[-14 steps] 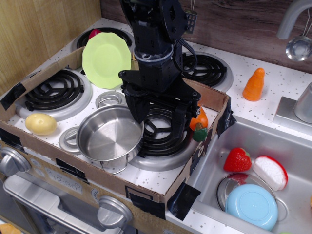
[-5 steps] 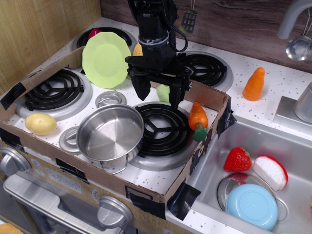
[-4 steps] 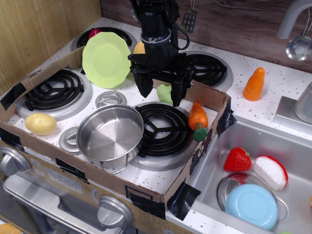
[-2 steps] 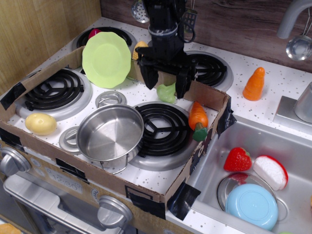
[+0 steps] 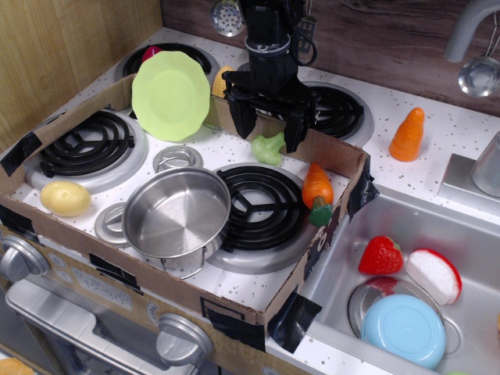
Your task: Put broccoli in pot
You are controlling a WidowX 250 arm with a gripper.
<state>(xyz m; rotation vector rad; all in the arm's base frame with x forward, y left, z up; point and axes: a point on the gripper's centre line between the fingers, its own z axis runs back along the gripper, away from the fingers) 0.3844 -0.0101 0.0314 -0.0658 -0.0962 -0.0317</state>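
The broccoli (image 5: 267, 148) is a small light-green toy lying on the speckled stove top, just behind the front right burner. My gripper (image 5: 267, 131) hangs right over it, open, with one black finger to its left and one to its right. The fingers do not hold it. The pot (image 5: 176, 213) is a shiny steel pot standing on the stove's front edge, to the left of and nearer than the broccoli. It is empty.
A lime-green plate (image 5: 170, 95) leans at the back left. An orange carrot with a green top (image 5: 316, 189) lies right of the front burner (image 5: 254, 205). A yellow potato (image 5: 66, 198) sits front left. A cardboard wall (image 5: 336, 160) rings the stove. The sink (image 5: 406, 273) holds a strawberry, a blue plate and a bowl.
The gripper has come down from over the front burner and moved toward the back of the stove. The broccoli has come into view beneath it.
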